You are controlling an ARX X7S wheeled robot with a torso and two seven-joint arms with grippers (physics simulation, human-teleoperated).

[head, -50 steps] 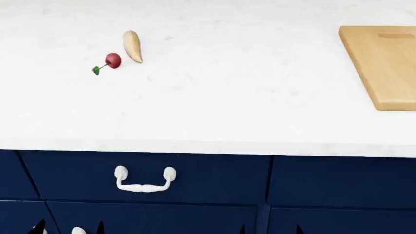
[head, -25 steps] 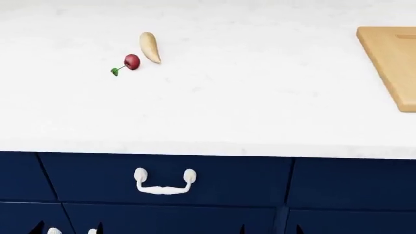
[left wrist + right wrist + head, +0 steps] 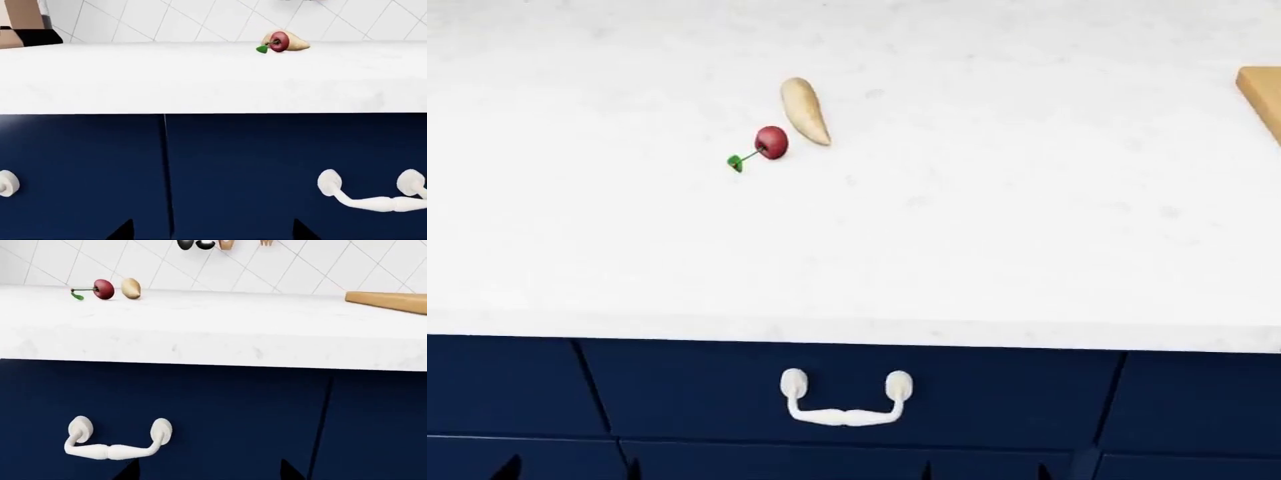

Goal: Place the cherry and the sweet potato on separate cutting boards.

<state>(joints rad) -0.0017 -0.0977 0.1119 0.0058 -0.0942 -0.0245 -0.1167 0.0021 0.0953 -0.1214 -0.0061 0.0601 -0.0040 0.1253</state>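
Shifted rightward across your head view since a second ago, the cherry (image 3: 771, 142) and sweet potato (image 3: 805, 111) now sit nearer the middle, while the cutting board (image 3: 1262, 98) has slid almost out, only a corner showing at the right edge. Both foods lie on the white countertop (image 3: 961, 240). You see the sweet potato's long axis running away from the counter's front edge, leaning slightly, the cherry just beside its near tip, with stem and green leaf pointing left and toward you. From your right wrist view the board (image 3: 390, 301) is cut off at the frame edge. Below the counter, a navy drawer carries a white handle (image 3: 845, 398). Both claws' fingertips appear at the bottom edge, spread open.
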